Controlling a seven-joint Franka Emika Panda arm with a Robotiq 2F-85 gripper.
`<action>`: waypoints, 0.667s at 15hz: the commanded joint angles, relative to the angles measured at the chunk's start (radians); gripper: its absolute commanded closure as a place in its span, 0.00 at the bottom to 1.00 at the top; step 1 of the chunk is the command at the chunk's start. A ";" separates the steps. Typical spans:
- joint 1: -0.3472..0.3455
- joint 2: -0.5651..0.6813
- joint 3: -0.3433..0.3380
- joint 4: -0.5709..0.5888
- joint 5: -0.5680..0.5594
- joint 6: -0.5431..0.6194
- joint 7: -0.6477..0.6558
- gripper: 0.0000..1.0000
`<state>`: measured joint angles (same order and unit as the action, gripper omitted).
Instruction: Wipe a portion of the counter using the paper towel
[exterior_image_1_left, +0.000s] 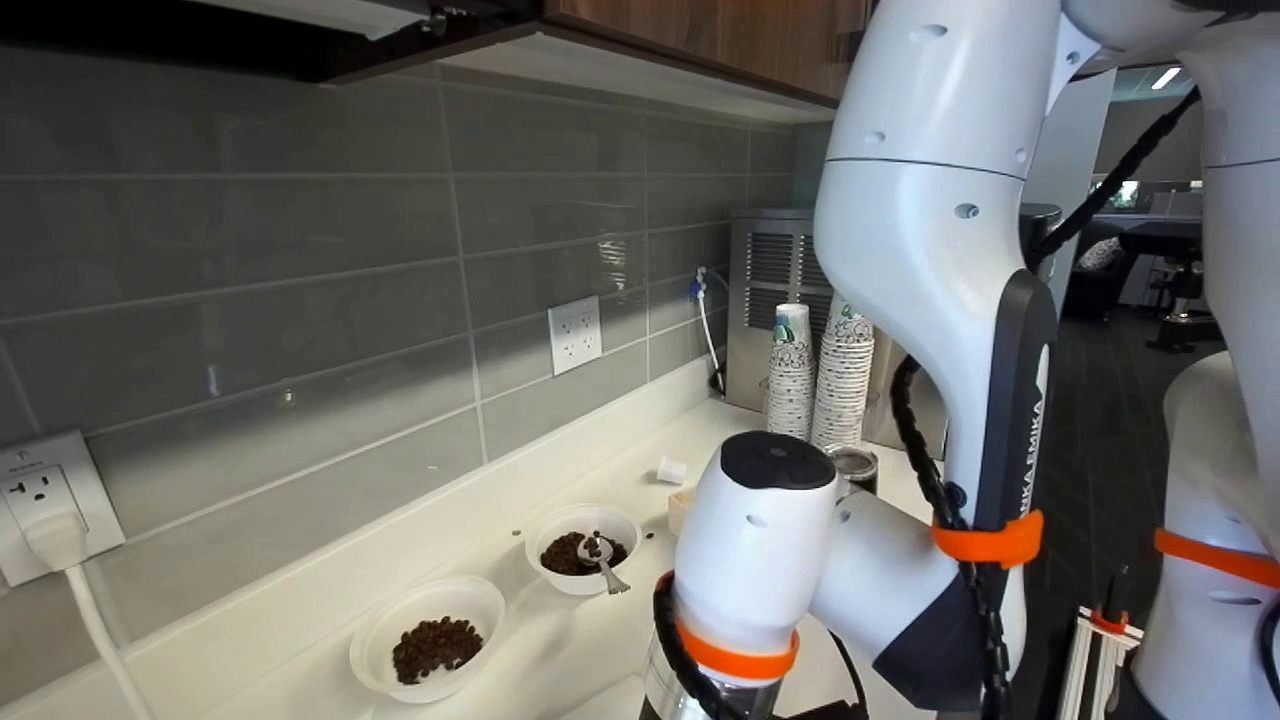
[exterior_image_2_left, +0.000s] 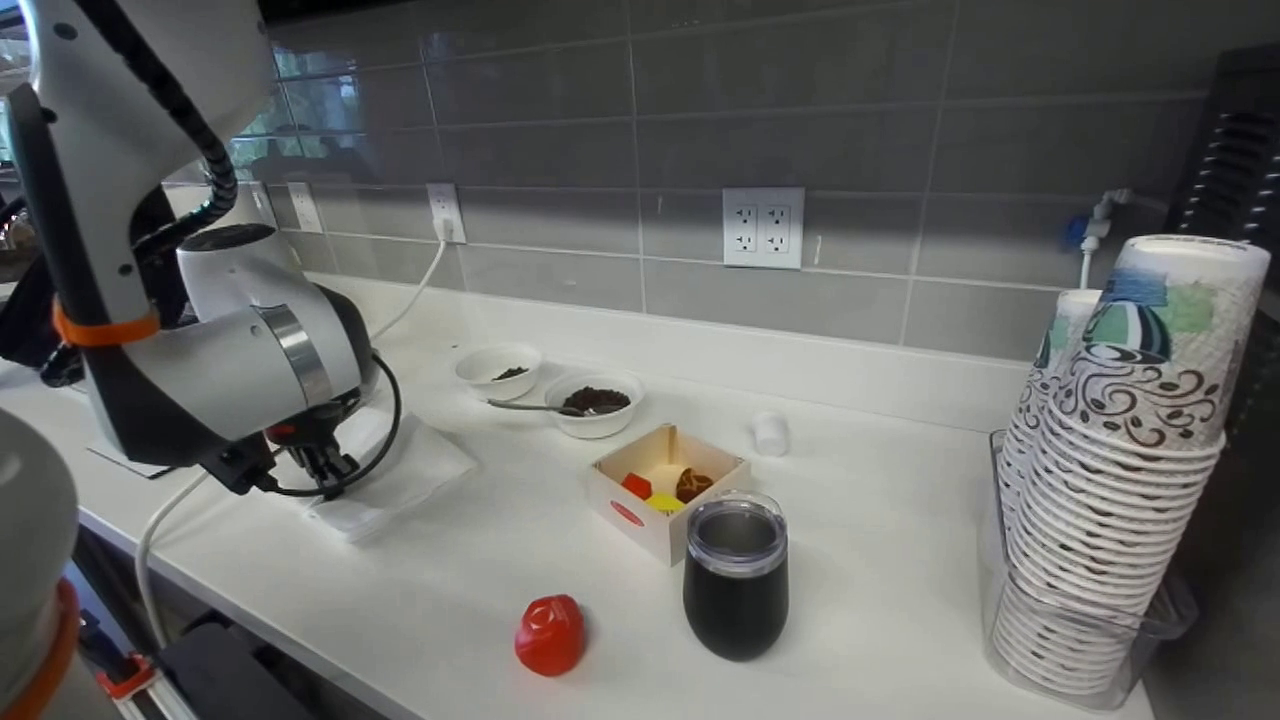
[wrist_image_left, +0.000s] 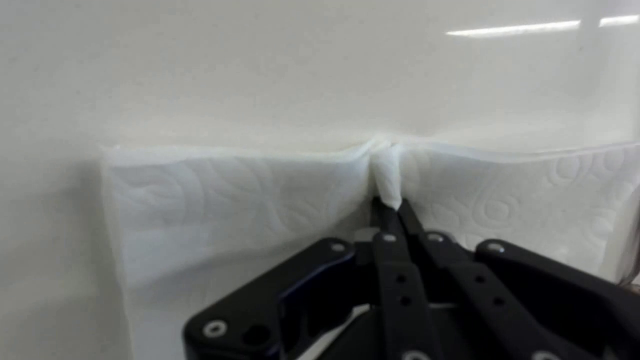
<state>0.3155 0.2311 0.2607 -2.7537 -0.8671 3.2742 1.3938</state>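
Observation:
The off-white counter (exterior_image_2_left: 880, 560) runs along the tiled wall in both exterior views (exterior_image_1_left: 530, 650) and fills the upper part of the wrist view (wrist_image_left: 250, 75). The white embossed paper towel (wrist_image_left: 215, 200) lies spread under and around my gripper (wrist_image_left: 392, 207) in the wrist view. My fingers are shut on a pinched fold of the towel. In an exterior view my gripper (exterior_image_2_left: 335, 480) is low at the counter, near its front edge, with the towel (exterior_image_2_left: 425, 465) flat beside it. In an exterior view the arm hides the gripper.
Two white bowls (exterior_image_2_left: 500, 372) (exterior_image_2_left: 597, 425) of dark pieces stand near the wall, one with a spoon. A small open box (exterior_image_2_left: 640, 515), a black tumbler (exterior_image_2_left: 736, 595), a red object (exterior_image_2_left: 550, 635), a white cup (exterior_image_2_left: 770, 433) and stacked paper cups (exterior_image_2_left: 1110, 480) stand farther along.

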 joint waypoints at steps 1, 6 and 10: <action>-0.002 0.004 0.044 0.002 -0.010 -0.160 0.003 0.99; -0.020 -0.062 0.071 0.009 -0.014 -0.354 -0.002 0.99; -0.032 -0.109 0.067 -0.010 0.016 -0.510 -0.024 0.99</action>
<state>0.3107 0.1245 0.3287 -2.7405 -0.8676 2.8882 1.3938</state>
